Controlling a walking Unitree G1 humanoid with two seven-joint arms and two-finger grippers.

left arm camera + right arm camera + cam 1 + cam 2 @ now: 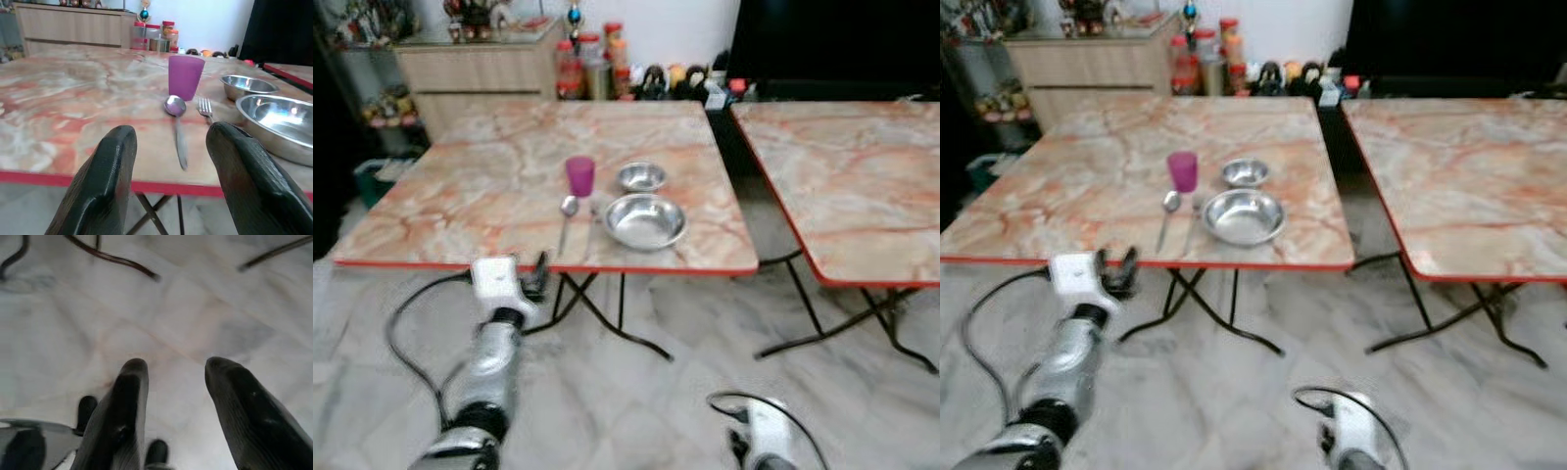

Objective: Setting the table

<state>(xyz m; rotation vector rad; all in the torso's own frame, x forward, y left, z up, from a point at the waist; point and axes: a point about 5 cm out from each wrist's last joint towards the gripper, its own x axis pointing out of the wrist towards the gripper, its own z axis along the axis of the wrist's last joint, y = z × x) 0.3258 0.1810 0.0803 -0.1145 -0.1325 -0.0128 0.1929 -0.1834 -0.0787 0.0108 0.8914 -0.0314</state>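
On the marble-topped table stand a purple cup, a small steel bowl and a larger steel bowl. A spoon and a fork lie side by side in front of the cup, left of the larger bowl. My left gripper is open and empty, held just outside the table's red front edge and pointing at the spoon. My right gripper hangs low over the floor, open and empty.
A second marble table stands to the right across a narrow gap. Folding metal legs cross under both tables. A wooden cabinet and several jars line the back wall. The floor is pale marble tile.
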